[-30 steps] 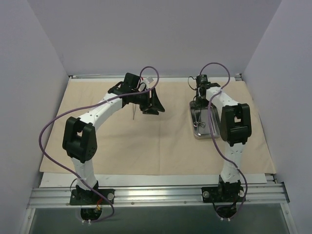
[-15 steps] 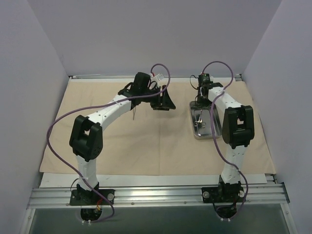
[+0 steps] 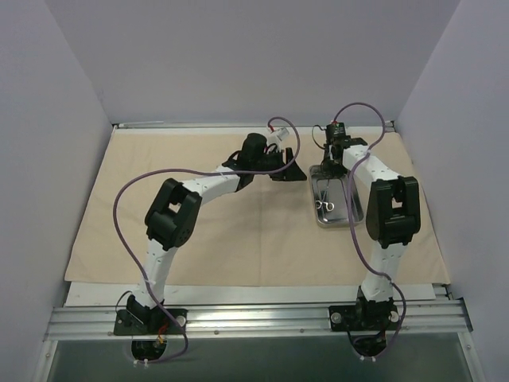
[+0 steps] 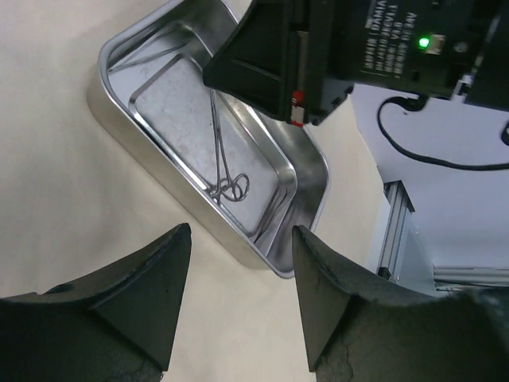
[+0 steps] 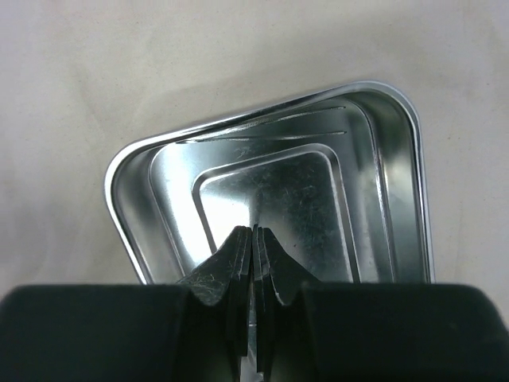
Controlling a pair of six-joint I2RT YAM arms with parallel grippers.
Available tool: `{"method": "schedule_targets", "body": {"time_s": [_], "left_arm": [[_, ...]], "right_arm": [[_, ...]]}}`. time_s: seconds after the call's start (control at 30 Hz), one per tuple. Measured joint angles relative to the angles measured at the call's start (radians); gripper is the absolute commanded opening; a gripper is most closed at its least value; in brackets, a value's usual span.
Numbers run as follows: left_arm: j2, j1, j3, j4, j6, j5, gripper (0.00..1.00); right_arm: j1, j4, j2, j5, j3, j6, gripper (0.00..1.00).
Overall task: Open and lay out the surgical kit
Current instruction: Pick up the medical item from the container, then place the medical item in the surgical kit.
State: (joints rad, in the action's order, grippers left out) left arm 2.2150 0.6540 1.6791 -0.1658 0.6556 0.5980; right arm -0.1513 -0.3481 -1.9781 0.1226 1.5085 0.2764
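The beige cloth wrap lies spread flat over the table. The steel tray stands on it at the right, and also shows in the left wrist view and the right wrist view. One thin scissor-like instrument lies inside the tray, its ring handles showing in the left wrist view. Another thin instrument is in the tray's far end. My left gripper is open and empty above the cloth, just left of the tray. My right gripper is shut, tips down over the tray's far end.
Purple cables loop over both arms. The right arm's wrist body hangs over the tray's far end, close to my left gripper. An aluminium rail runs along the near edge. Grey walls close in the left, right and back.
My left arm has swung right from the middle of the cloth to beside the tray, gripper open. A thin instrument seen earlier on the cloth is now hidden under it. The right gripper has barely moved.
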Motion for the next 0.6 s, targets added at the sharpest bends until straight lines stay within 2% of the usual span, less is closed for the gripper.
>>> {"method": "schedule_targets", "body": {"time_s": [0.37,0.6], "left_arm": [[0.088,0.037,0.103,-0.131,0.042,-0.011,0.63],[0.146,0.047,0.137,-0.185,0.042,-0.012,0.64]], "right_arm": [[0.008,0.007,0.144,-0.026,-0.06,0.036,0.0],[0.014,0.017,0.169,-0.041,-0.11,0.045,0.0]]}}
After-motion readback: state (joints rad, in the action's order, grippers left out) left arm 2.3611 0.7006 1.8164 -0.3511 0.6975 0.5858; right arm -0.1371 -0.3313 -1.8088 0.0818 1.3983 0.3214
